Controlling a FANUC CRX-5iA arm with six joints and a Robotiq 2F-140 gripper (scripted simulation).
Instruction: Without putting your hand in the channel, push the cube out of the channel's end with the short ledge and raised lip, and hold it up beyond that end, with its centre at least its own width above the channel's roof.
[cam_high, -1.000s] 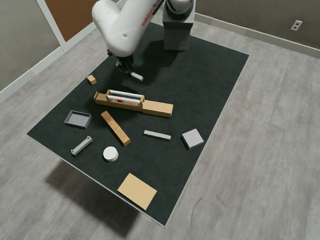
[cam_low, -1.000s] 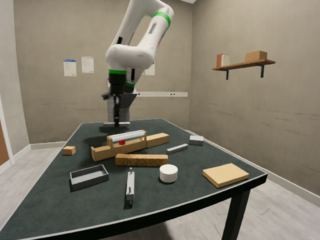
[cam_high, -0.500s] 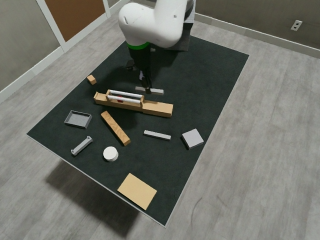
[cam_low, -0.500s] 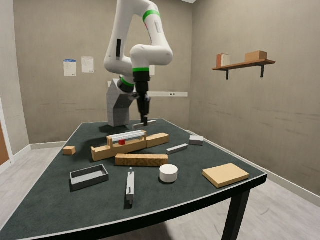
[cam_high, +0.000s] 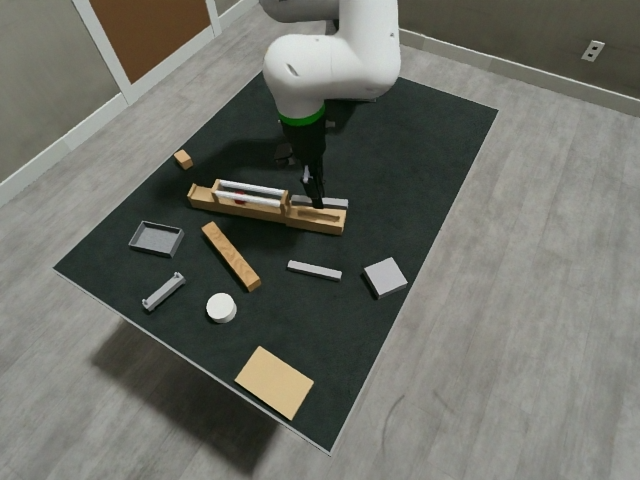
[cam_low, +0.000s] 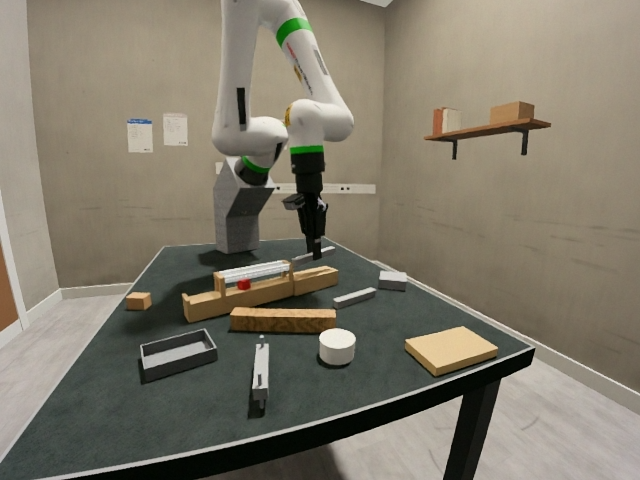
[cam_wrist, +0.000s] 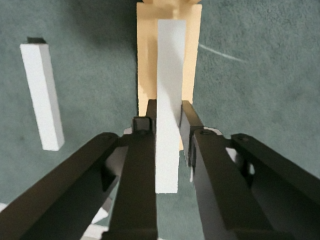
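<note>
The wooden channel (cam_high: 266, 206) lies across the middle of the mat, roofed by two white rails (cam_high: 248, 192). The red cube (cam_high: 238, 197) sits inside under the rails and also shows in the exterior view (cam_low: 244, 284). A short ledge (cam_high: 199, 196) ends the channel on the left and a long flat ledge (cam_high: 315, 219) on the right. My gripper (cam_high: 316, 200) points down over the long ledge and is shut on a grey bar (cam_wrist: 168, 100). The bar (cam_low: 312, 255) lies level, in line with the channel, just above the long ledge and outside the rails.
On the mat around the channel are a small wooden block (cam_high: 183, 159), a grey tray (cam_high: 156, 238), a wooden plank (cam_high: 230, 255), a second grey bar (cam_high: 314, 270), a grey square block (cam_high: 385, 277), a white cylinder (cam_high: 221, 307), a grey bracket piece (cam_high: 163, 291) and a tan board (cam_high: 273, 381).
</note>
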